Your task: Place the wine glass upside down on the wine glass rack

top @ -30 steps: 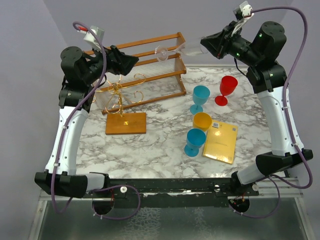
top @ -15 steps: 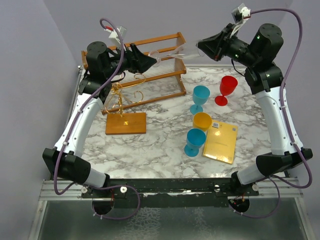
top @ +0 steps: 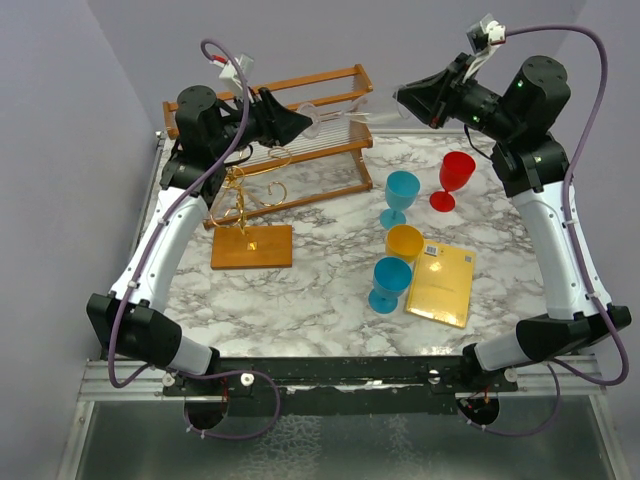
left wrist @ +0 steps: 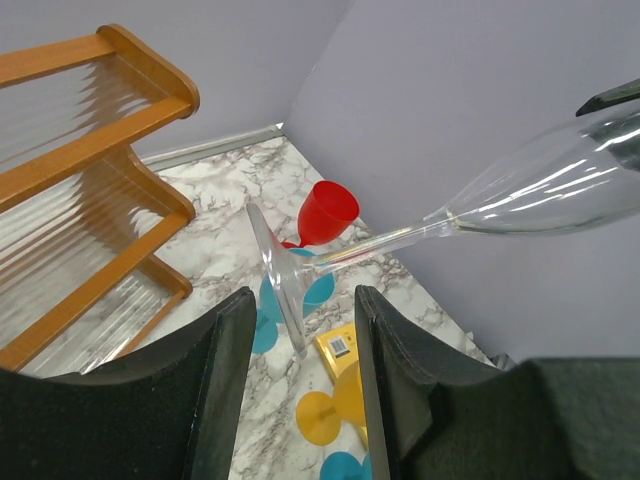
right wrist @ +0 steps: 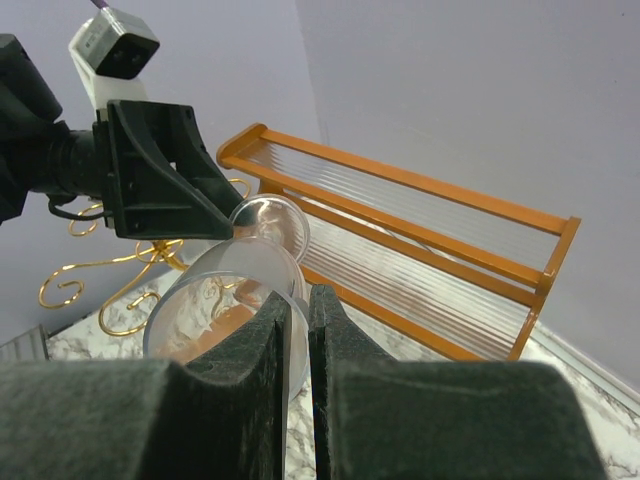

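The clear wine glass [top: 345, 108] is held horizontally in the air above the slatted shelf. My right gripper [top: 402, 98] is shut on the rim of its bowl [right wrist: 225, 295], one finger inside and one outside. The foot [left wrist: 280, 290] points toward my left gripper [top: 303, 122], which is open, with the foot standing between its fingertips [left wrist: 300, 315] and not touching them. The gold wire wine glass rack [top: 238, 195] stands on its orange-brown base [top: 252, 246] at the left, below the left arm. Its curls also show in the right wrist view [right wrist: 100, 280].
A two-tier wooden slatted shelf [top: 320, 140] stands at the back. A red goblet [top: 455, 178], two blue cups [top: 402, 195] [top: 390, 282], a yellow cup [top: 405, 243] and a yellow book [top: 441, 285] sit on the right half of the marble table.
My left arm has swung down and to the right, from above the rack to the glass's foot. The right gripper has kept hold of the glass and barely moved.
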Controlling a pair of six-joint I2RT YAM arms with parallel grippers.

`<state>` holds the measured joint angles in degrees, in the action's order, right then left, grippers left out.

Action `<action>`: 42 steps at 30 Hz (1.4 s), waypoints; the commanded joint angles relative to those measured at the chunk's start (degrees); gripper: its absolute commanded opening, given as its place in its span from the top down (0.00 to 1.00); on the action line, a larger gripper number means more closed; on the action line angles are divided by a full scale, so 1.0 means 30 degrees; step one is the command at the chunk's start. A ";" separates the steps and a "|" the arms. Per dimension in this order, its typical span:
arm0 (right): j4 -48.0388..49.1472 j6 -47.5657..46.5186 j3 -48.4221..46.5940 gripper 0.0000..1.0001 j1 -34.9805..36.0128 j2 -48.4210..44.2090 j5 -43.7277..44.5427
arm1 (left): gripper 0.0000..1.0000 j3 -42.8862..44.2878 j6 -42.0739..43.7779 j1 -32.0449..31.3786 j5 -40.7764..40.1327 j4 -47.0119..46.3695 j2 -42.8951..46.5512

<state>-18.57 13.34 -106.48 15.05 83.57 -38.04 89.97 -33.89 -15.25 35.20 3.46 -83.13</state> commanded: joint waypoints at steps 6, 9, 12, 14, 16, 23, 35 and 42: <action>0.1180 0.0172 -0.0062 0.99 0.0110 -0.0513 0.0008 | 0.61 -0.0606 -0.0629 -0.0192 -0.0390 -0.1149 -0.0002; 0.1259 0.0096 0.0062 0.99 0.0109 -0.0499 0.0065 | 0.70 -0.0552 -0.0877 -0.0206 -0.0175 -0.1213 -0.0073; 0.1324 0.0121 0.0180 0.99 0.0111 -0.0510 0.0065 | 0.77 -0.0493 -0.1054 -0.0212 0.0052 -0.1243 -0.0109; 0.1409 0.0154 0.0239 0.99 0.0111 -0.0518 -0.0018 | 0.80 -0.0439 -0.1150 -0.0234 0.0150 -0.1268 -0.0120; 0.1483 0.0163 0.0301 0.99 0.0111 -0.0519 -0.0152 | 0.86 -0.0376 -0.1198 -0.0242 0.0168 -0.1270 -0.0157; 0.1829 -0.0124 0.1245 0.99 0.0125 -0.1004 -0.0449 | 1.00 -0.0399 -0.1144 -0.0243 -0.0049 -0.1742 -0.0031; 0.0892 -0.2159 0.2416 0.79 0.0083 -0.2269 0.1313 | 1.00 -0.0645 0.0425 -0.0082 -0.0143 -0.2224 0.0849; -0.0101 -0.2850 0.2274 0.69 0.0090 -0.2476 0.1592 | 1.00 -0.0250 0.1460 0.0199 -0.0234 -0.1551 0.1337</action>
<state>-16.97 7.09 -99.22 15.05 77.62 -35.64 87.94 -32.84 -15.29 34.20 -0.38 -81.95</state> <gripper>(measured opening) 0.287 0.082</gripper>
